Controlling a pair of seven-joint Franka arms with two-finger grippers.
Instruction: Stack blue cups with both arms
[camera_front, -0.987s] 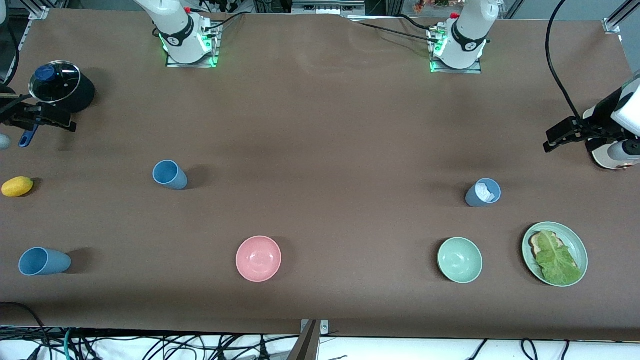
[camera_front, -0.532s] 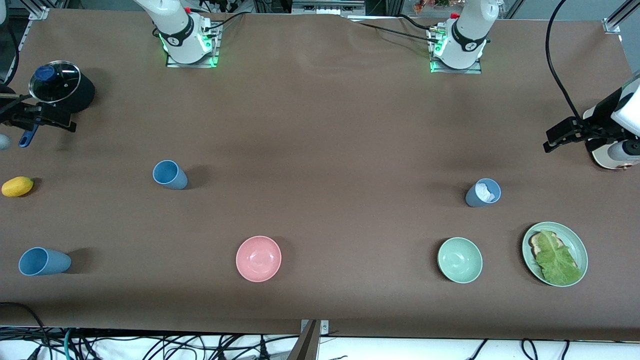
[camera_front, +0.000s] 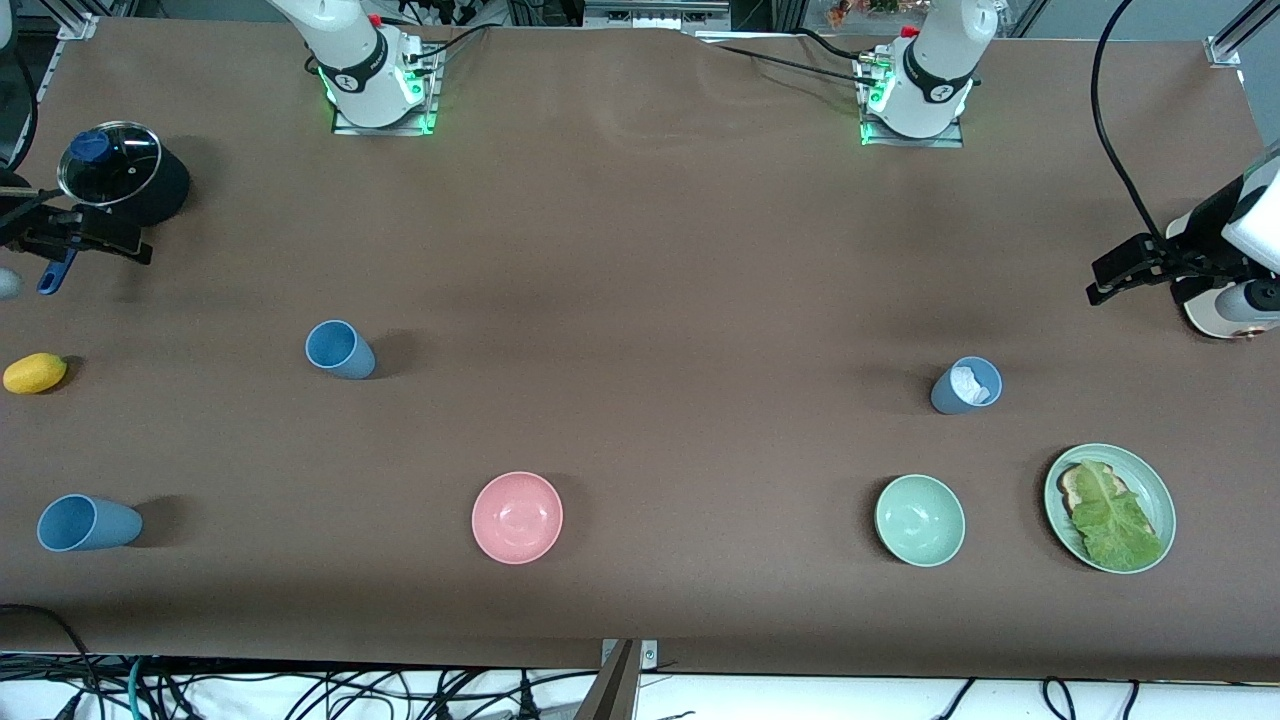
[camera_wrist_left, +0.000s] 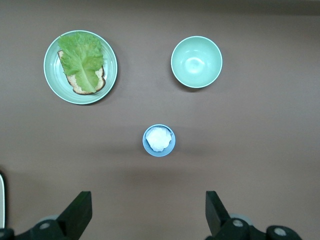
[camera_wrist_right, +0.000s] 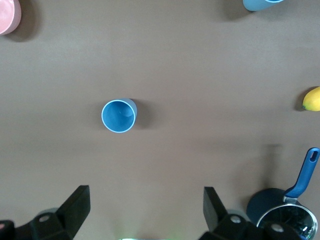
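Open brown surface (camera_front: 650, 300) spans the middle, between the empty blue cup (camera_front: 339, 350) and the blue cup holding white material (camera_front: 966, 385). Nearer the front camera, pink bowl (camera_front: 517, 517), pale green bowl (camera_front: 920, 520) and lettuce plate (camera_front: 1110, 494) stand well apart, leaving wide gaps.

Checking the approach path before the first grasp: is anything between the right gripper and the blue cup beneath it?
Nothing visible. The right gripper hangs open over bare table with the upright blue cup in plain sight. The pink bowl, lemon and pot lie well off to the sides.
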